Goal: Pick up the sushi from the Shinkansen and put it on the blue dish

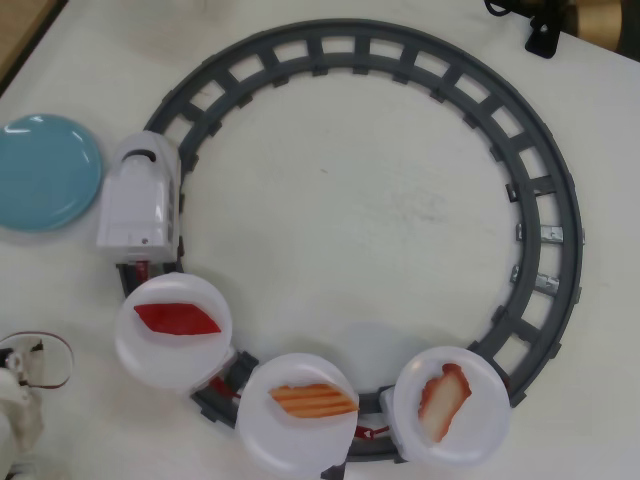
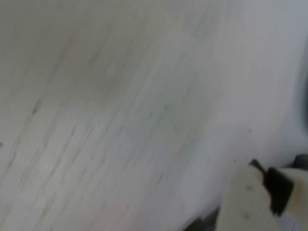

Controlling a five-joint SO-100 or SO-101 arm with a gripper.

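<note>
In the overhead view the white Shinkansen (image 1: 141, 193) stands on the left of the track, nose toward the top. It pulls three round white plates. The orange striped sushi (image 1: 313, 401) lies on the middle plate (image 1: 297, 440) at the bottom. A dark red piece (image 1: 177, 318) lies on the first plate and a pink-and-white piece (image 1: 444, 399) on the last. The blue dish (image 1: 42, 171) is empty at the left edge. A white part of my arm (image 1: 15, 400) shows at the bottom left. The blurred wrist view shows only bare tabletop and one white finger (image 2: 250, 202) with a black tip.
The grey circular track (image 1: 545, 240) fills most of the white table, with bare tabletop inside the ring. A black object (image 1: 545, 25) sits at the top right corner. A thin red-brown cable (image 1: 55, 365) loops by the arm.
</note>
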